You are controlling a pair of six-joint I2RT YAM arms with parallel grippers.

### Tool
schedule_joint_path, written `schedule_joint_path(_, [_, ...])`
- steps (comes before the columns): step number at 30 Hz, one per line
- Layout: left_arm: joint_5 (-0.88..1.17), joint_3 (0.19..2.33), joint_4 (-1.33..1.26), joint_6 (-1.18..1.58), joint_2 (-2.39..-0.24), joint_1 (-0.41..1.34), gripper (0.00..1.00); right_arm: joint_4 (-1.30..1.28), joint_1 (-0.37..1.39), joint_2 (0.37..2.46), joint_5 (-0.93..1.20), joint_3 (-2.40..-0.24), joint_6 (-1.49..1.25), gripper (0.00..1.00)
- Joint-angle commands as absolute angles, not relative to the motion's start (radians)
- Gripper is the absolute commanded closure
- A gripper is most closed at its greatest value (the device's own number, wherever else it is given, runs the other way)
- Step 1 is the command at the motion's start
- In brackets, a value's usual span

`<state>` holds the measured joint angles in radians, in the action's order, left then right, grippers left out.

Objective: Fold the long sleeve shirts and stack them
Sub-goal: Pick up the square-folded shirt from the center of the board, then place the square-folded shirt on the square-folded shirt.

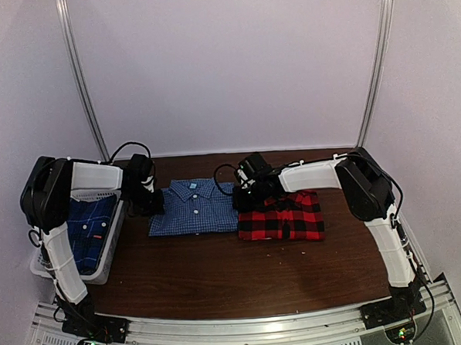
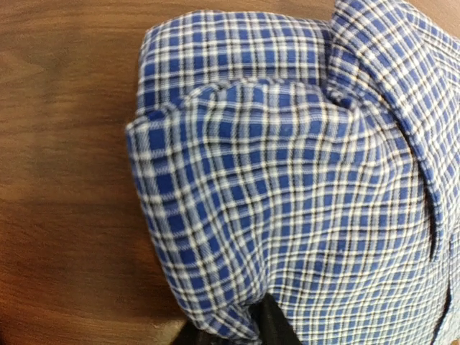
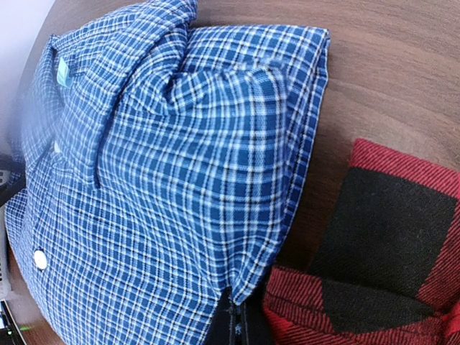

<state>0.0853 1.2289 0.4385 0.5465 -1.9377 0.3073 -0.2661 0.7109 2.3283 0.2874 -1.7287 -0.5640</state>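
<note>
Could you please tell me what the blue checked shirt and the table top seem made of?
The blue-and-white checked shirt: soft woven cloth, likely cotton; visible weave, matte, creases. The table top: wood or wood-look laminate; brown grain streaks, slight sheen.

Lit softly from above, leaving only faint shadows on the wooden table (image 1: pixel 220 273). Soft and grainy overhead; crisp up close on the blue gingham shirt (image 2: pixel 287 215) weave (both wrist views), blurred and washed pale at the right wrist view's left edge.
</note>
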Motion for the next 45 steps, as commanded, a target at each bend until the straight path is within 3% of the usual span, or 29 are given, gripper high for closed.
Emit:
schedule_joint_path(1, [0.181, 1.261, 0.407, 0.551, -1.933, 0.304, 0.84, -0.293, 0.721, 2.308, 0.309, -1.747, -0.567, 1.0])
schedule_joint_path(5, [0.212, 1.287, 0.417, 0.552, -1.909, 0.304, 1.0, -0.289, 0.732, 2.311, 0.326, -1.782, -0.568, 1.0])
schedule_joint_path(32, [0.294, 1.383, 0.496, 0.565, -1.657, 0.315, 1.0, -0.409, 0.741, 2.127, 0.252, -1.901, -0.523, 1.0])
schedule_joint_path(38, [0.326, 1.361, 0.42, 0.631, -1.636, 0.39, 1.0, -0.456, 0.728, 2.022, 0.181, -1.822, -0.488, 1.0])
schedule_joint_path(45, [0.323, 1.377, 0.322, 0.724, -1.676, 0.526, 1.0, -0.441, 0.681, 1.805, 0.119, -1.578, -0.472, 1.0])
